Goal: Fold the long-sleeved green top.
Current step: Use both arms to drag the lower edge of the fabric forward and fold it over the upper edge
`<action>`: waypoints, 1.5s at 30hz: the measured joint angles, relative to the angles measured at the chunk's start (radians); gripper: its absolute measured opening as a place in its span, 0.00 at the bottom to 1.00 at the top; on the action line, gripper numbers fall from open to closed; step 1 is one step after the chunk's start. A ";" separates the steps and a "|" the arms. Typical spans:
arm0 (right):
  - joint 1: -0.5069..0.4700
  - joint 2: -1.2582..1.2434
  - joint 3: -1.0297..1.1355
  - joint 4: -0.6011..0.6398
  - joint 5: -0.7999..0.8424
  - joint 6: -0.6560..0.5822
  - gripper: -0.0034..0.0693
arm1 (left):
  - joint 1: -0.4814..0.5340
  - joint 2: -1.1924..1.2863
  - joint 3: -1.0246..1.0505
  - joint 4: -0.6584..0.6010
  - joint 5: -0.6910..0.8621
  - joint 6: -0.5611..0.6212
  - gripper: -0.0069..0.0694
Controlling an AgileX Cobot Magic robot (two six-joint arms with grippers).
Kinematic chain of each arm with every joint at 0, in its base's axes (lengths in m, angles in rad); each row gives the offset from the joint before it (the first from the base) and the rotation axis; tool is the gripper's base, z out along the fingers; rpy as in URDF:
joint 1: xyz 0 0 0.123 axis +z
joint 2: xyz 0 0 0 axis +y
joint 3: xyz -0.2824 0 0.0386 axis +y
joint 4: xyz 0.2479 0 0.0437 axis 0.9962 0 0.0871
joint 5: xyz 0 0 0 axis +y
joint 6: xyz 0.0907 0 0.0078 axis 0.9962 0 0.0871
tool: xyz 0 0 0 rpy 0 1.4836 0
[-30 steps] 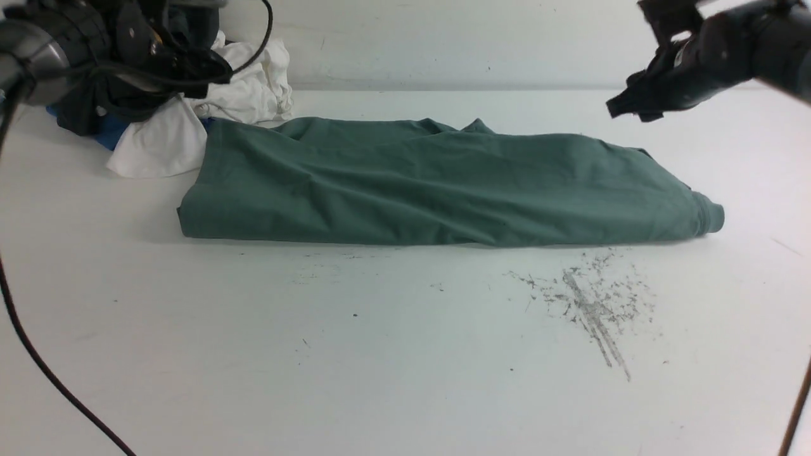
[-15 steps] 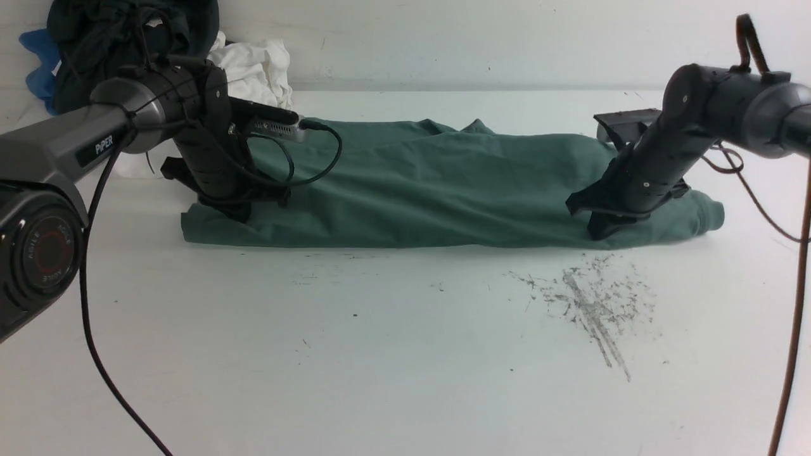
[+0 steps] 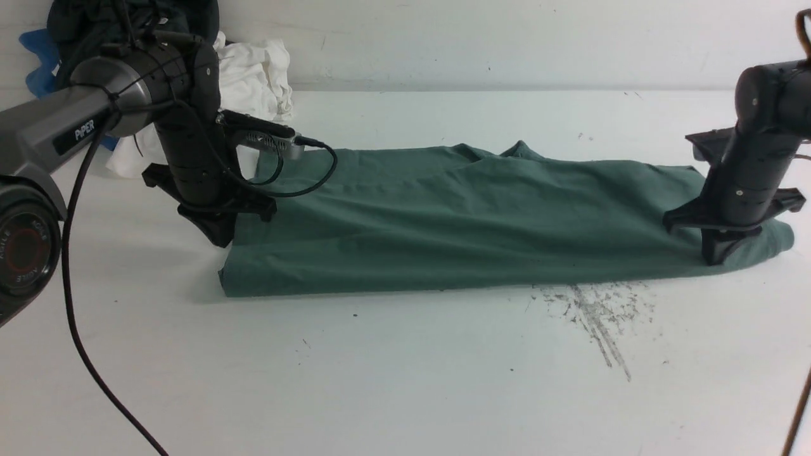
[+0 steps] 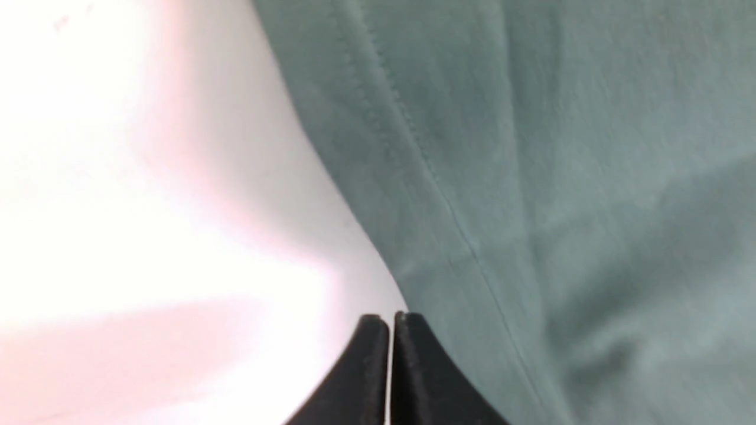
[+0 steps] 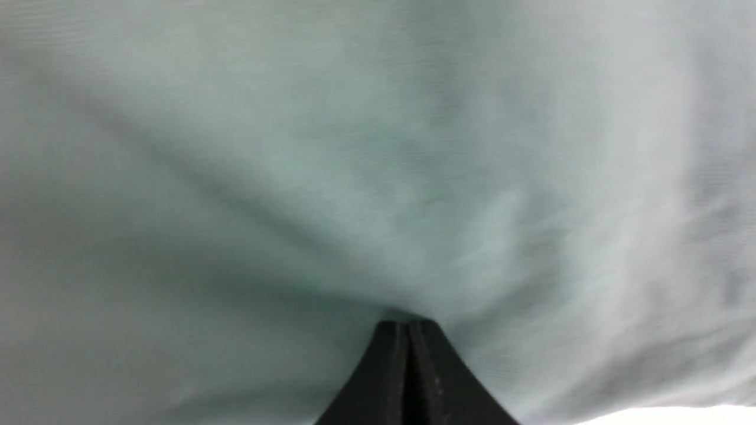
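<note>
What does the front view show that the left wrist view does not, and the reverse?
Only the front view: the right gripper at the right end of the green top, the clothes pile at far left, scratch marks on the table. Only the left wrist view: the stitched hem up close, and that the left gripper is shut at that edge. Both: the green top lying on the white table.

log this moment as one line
left gripper: shut at top left edge | right gripper: shut on top, right end | top: lying on table
</note>
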 joint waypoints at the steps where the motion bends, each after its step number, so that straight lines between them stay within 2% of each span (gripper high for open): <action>1: 0.006 -0.029 0.009 0.034 0.004 -0.014 0.03 | 0.000 -0.014 0.000 -0.018 0.000 0.010 0.08; 7: 0.036 -0.138 0.014 0.136 -0.051 -0.076 0.03 | 0.000 -0.070 0.000 -0.088 -0.002 0.022 0.08; 13: -0.036 -0.112 0.014 0.215 -0.157 -0.114 0.03 | 0.000 -0.079 0.000 -0.198 -0.024 0.090 0.08; 17: -0.053 -0.061 0.022 0.306 -0.160 -0.168 0.04 | -0.002 -0.075 0.000 -0.218 -0.151 0.105 0.08; 23: -0.009 -0.049 0.021 0.526 -0.181 -0.278 0.05 | -0.001 -0.036 0.000 -0.283 -0.275 0.089 0.08; 26: 0.031 -0.028 0.021 0.583 -0.241 -0.313 0.06 | -0.013 0.012 0.000 -0.322 -0.286 0.117 0.08; 29: 0.056 0.014 0.021 0.577 -0.276 -0.310 0.06 | -0.030 0.064 0.000 -0.318 -0.287 0.143 0.08; 32: 0.058 0.045 0.022 0.513 -0.259 -0.285 0.06 | -0.035 0.095 0.000 -0.297 -0.255 0.144 0.08; 36: 0.058 0.023 0.044 0.376 -0.244 -0.206 0.06 | -0.035 0.093 -0.005 -0.258 -0.193 0.139 0.08; 39: 0.059 -0.040 0.135 0.260 -0.255 -0.134 0.06 | -0.038 0.086 -0.006 -0.237 -0.086 0.139 0.08; 42: 0.058 -0.096 0.223 0.233 -0.267 -0.122 0.06 | -0.038 0.078 -0.004 -0.215 -0.025 0.145 0.08; 45: 0.066 -0.176 0.303 0.266 -0.282 -0.180 0.06 | -0.032 0.060 0.000 -0.184 -0.038 0.150 0.08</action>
